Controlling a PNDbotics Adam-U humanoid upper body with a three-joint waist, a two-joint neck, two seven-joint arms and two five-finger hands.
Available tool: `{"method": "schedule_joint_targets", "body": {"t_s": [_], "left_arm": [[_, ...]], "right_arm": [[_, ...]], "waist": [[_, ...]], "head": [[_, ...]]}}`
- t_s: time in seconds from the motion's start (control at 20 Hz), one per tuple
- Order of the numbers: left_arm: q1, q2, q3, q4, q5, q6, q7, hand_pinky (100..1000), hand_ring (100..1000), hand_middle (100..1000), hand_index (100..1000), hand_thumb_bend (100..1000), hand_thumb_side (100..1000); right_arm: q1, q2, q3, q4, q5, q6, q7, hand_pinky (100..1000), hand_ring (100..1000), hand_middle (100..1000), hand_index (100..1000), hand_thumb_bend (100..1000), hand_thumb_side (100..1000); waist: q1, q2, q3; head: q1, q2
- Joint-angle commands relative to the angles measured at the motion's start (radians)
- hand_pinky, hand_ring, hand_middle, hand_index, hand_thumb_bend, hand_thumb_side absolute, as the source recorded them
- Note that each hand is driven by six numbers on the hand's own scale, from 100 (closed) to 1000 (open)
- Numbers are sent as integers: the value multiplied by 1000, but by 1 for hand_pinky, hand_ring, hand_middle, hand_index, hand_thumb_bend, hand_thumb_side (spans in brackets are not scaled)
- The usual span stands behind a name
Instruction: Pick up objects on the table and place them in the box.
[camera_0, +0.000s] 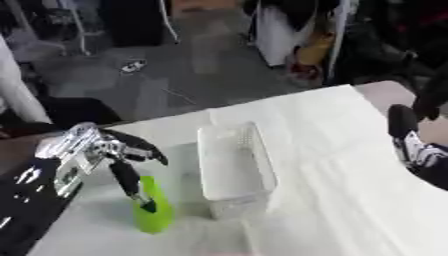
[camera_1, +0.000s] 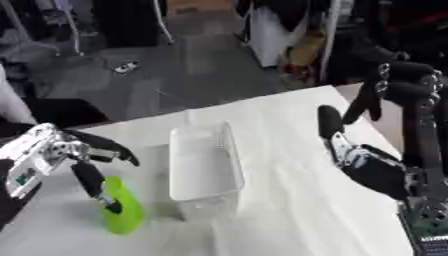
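Resting on the table: a lime-green object is standing upright in the lower left of the frame, just beside the left wall of the box, its top tapering narrower than its base (what kind of thing it is cannot be made out).

Left hand: it is coming in from the left edge, silver at the wrist and black at the fingers; one finger is reaching down along the green object and its tip is lying against the object's upper part, while other fingers are spreading out to the right above it. The fingers are straight and apart, not curled round the object.

Box: white, open-topped and long, it is sitting in the centre of the frame with its long side running away from the camera; nothing can be made out inside it.

Right hand: it is hovering over the right part of the table, well apart from the box, fingers bent and the hand pointing mostly upward, holding nothing.

Table: it is covered in white and lying askew, its far edge slanting up toward the right.
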Motion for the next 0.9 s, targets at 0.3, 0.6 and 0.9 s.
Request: {"method": "schedule_joint_targets", "body": {"t_s": [0.3,0.6,0.9], "left_arm": [[-12,24,9,70,-45,-63,-11,820,1000,1000,1000,697,412],[-11,7,24,99,-54,-66,-11,737,964,1000,1000,584,394],[-10,-3,43,90,-37,-52,-11,535,811,967,940,477,372]], "right_arm": [[-10,-14,-5,-15,-1,-2,3,135,302,299,359,301,446],[-12,-12,-4,-15,-2,-2,3,135,302,299,359,301,446],[-14,-10,-5,-15,-3,-3,3,136,302,299,359,302,445]], "waist": [[-4,-15,-2],[-4,-13,-5],[-5,-13,-7]], "head": [[-3,-7],[-2,-6],[-3,-5]]}}
